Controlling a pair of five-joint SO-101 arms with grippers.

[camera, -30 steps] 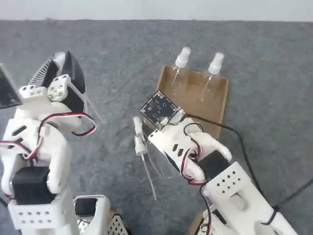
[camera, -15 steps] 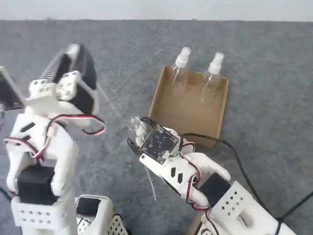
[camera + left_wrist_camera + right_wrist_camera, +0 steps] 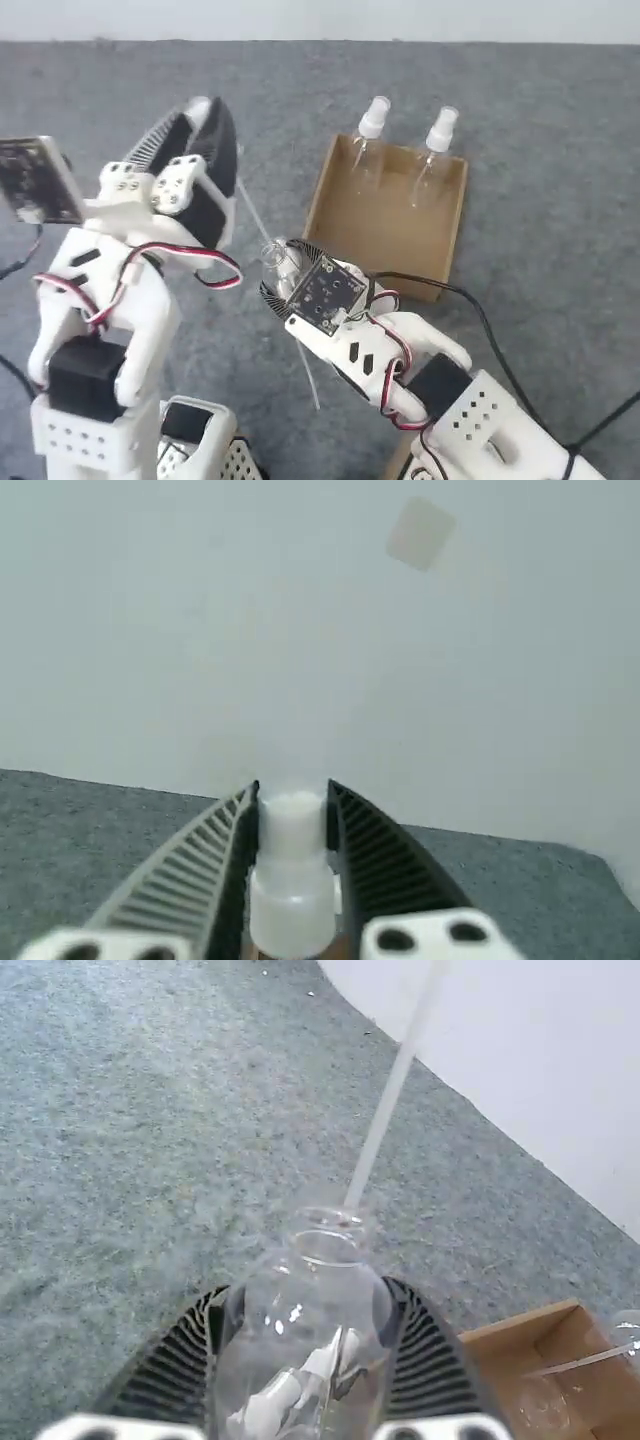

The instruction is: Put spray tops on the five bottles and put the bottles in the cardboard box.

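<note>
My left gripper (image 3: 292, 802) is shut on a white spray top (image 3: 291, 880). In the high view that gripper (image 3: 207, 112) is raised at the left, and the top's thin dip tube (image 3: 255, 218) slants down to the right. My right gripper (image 3: 308, 1312) is shut on a clear open bottle (image 3: 305, 1345), held upright left of the cardboard box (image 3: 345, 230). The tube's (image 3: 392, 1090) tip is at the bottle's mouth (image 3: 327, 1225). Two capped bottles (image 3: 368, 150) (image 3: 432, 160) lie in the box, with their white tops over its far edge.
Grey carpet covers the table. A loose dip tube (image 3: 307, 368) lies on the carpet beside my right arm (image 3: 400, 360), its top end hidden under that arm. A white wall stands beyond the far edge.
My left arm has swung right with the spray top, bringing its tube to the bottle. My right gripper pulled back and stood the bottle upright a second ago, then kept still.
</note>
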